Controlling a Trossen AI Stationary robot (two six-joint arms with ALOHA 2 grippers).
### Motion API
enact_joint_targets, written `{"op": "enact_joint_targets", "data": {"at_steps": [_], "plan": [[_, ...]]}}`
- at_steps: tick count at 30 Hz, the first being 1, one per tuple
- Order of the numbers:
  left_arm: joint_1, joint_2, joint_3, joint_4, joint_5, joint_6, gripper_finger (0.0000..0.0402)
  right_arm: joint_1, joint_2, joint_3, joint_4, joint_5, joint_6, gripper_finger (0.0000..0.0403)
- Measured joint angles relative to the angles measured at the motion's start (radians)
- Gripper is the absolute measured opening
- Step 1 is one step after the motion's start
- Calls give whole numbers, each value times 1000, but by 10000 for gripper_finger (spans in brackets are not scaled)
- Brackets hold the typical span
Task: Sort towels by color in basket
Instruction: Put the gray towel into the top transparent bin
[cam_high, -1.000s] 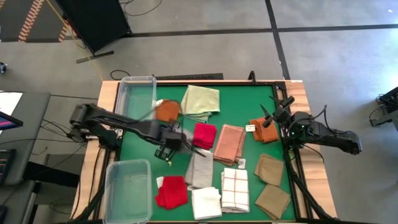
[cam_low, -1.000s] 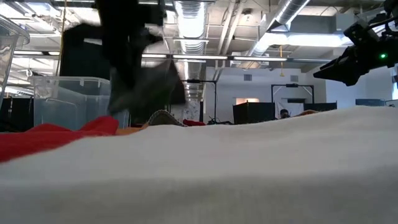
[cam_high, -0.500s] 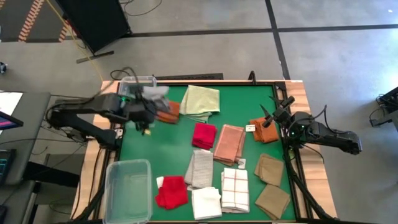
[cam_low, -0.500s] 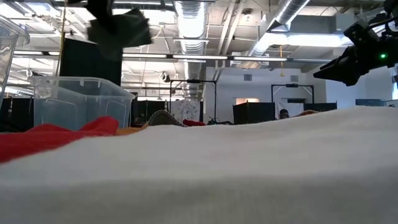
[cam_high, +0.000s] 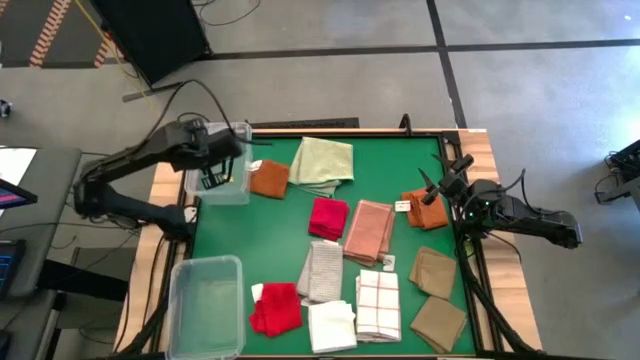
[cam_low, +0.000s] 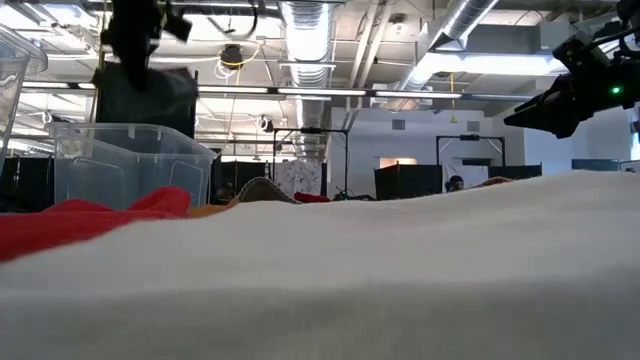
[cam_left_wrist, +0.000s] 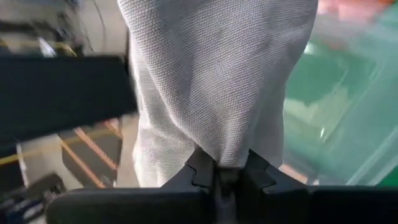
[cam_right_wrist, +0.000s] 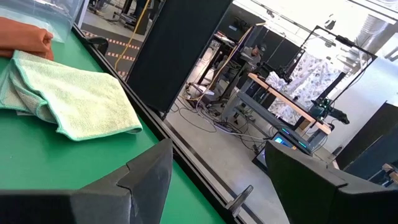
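Hanging over bin (cam_high: 222, 180) rim: grey towel (cam_left_wrist: 217, 81), L gripper (cam_left_wrist: 219, 173).

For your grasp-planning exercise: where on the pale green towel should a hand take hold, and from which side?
Grip the pale green towel at its loose layered edge facing the crimson towel, coming from above. It lies flat on the table, and the stacked folds there give the fingers something to pinch.

floor: grey concrete (cam_high: 330, 25) with dark seams | 11 o'clock: black panel (cam_high: 150, 30) | ceiling: exposed silver ducts (cam_low: 455, 25), strip lights (cam_low: 300, 93) | far wall: white (cam_low: 420, 125) | 1 o'clock: wooden workbench (cam_right_wrist: 283, 99) with patterned cloth (cam_right_wrist: 305, 68)
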Motion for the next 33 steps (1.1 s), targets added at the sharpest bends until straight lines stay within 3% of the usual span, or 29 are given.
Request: {"op": "enact_joint_targets", "data": {"at_steps": [6, 14, 28, 33], "plan": [[138, 20, -92, 65, 96, 97, 29, 0, 0, 0, 0, 0, 0, 286], [194, 19, -139, 164, 138, 174, 50, 0, 0, 0, 0, 0, 0, 286], [193, 19, -139, 190, 137, 176, 194, 0, 0, 0, 0, 0, 0, 286], [193, 19, -139, 201, 122, 177, 227, 0, 0, 0, 0, 0, 0, 286]]}}
